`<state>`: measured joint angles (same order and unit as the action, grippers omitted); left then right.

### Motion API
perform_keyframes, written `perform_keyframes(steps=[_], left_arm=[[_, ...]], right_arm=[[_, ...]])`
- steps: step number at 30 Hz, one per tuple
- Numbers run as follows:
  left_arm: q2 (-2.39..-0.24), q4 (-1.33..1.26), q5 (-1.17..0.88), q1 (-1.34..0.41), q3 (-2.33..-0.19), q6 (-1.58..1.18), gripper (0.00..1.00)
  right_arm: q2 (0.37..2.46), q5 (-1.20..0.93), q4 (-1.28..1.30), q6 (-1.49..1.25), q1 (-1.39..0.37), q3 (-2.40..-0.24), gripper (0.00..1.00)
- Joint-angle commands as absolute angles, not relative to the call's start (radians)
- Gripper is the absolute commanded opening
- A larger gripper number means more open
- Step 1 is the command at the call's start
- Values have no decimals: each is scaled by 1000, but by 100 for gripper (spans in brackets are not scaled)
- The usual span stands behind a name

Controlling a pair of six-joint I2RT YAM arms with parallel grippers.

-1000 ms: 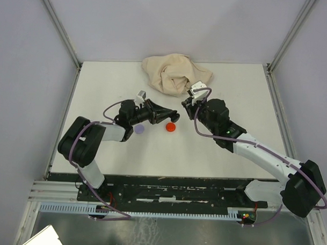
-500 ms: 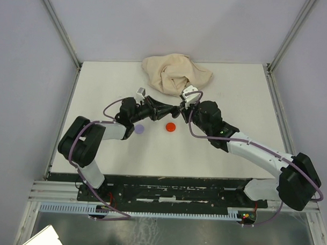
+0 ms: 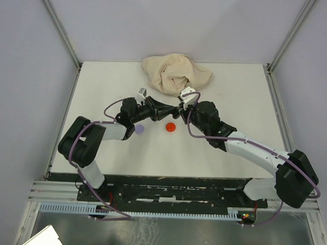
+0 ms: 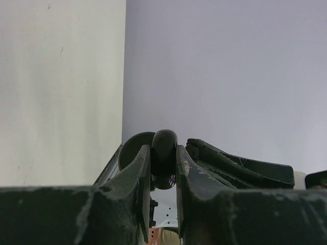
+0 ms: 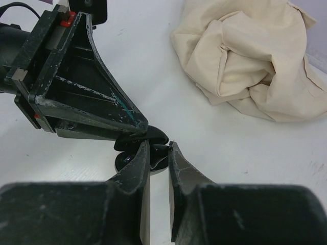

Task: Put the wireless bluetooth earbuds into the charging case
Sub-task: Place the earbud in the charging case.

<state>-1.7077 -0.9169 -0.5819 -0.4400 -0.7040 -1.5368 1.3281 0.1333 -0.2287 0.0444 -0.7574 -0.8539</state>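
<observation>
- My left gripper (image 4: 163, 149) is clamped on the black charging case (image 4: 164, 143). Both fingers press flat against its rounded glossy body, and it stands on edge between them.
- A second dark rounded shell shows just behind the case on the left finger's side. I cannot tell whether it is the lid.
- The case is held above the table (image 3: 216, 151), near the middle, tip to tip with my right gripper (image 5: 159, 153).
- My right jaws are narrow, with a slim gap. A small dark piece (image 5: 159, 155) sits between the tips, touching the case. I cannot tell whether it is an earbud or part of the case, or whether the pads pinch it.
- The red disc (image 3: 171, 126) lies flat on the table just on the near side of the two grippers.
- The lavender disc (image 3: 139, 129) lies beside my left forearm, apart from the red one.
- The crumpled beige cloth (image 3: 176, 73) lies at the far edge, behind both grippers.
</observation>
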Motion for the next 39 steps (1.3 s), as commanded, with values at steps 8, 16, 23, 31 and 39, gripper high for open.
perform_keyframes(steps=[8,16,23,31,39], left_arm=[[-1644,-969,-603,-444,-704,-1553,3],[-1641,-968,-603,-444,-706,-1552,3],[-1649,-968,-596,-443,-720,-1557,3],[-1654,-972,-574,-444,-736,-1563,3],[-1667,-990,-563,-444,-745,-1583,3]], right_arm=[[1341,152,-283,58,-761,-859,1],[1344,145,-278,54,-761,-859,1],[1340,144,-263,48,-761,-861,1],[1340,145,-225,26,-761,-874,2],[1334,159,-216,20,-761,-870,7]])
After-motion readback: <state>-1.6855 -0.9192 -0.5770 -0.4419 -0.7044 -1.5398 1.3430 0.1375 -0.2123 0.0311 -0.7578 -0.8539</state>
